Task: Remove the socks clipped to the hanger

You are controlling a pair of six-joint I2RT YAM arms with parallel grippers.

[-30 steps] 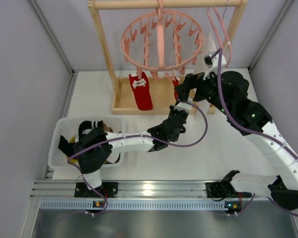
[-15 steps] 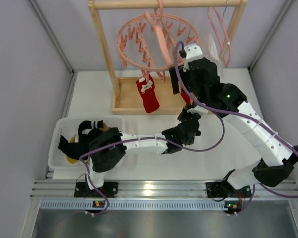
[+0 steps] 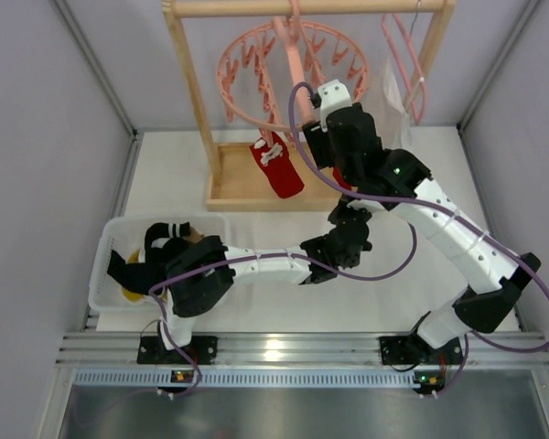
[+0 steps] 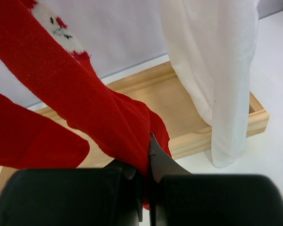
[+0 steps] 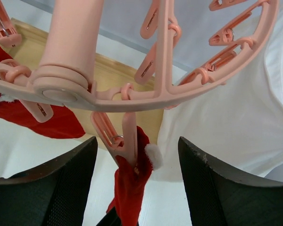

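The left gripper (image 4: 148,162) is pressed together and pinches the lower end of a red sock (image 4: 99,108). The right gripper (image 5: 137,183) stands spread, with one finger on each side of the clip (image 5: 127,136) that holds this sock's white top, and apart from it. The clip hangs from the round pink hanger (image 5: 166,89), which hangs in a wooden frame (image 3: 192,82). A second red sock (image 3: 279,174) hangs near. The frame stands on a white table (image 3: 165,174) between grey walls (image 3: 37,137). Only the left wrist view shows the pinch, with a white cloth (image 4: 212,70) just beside. Only the top view shows a white bin (image 3: 110,240).
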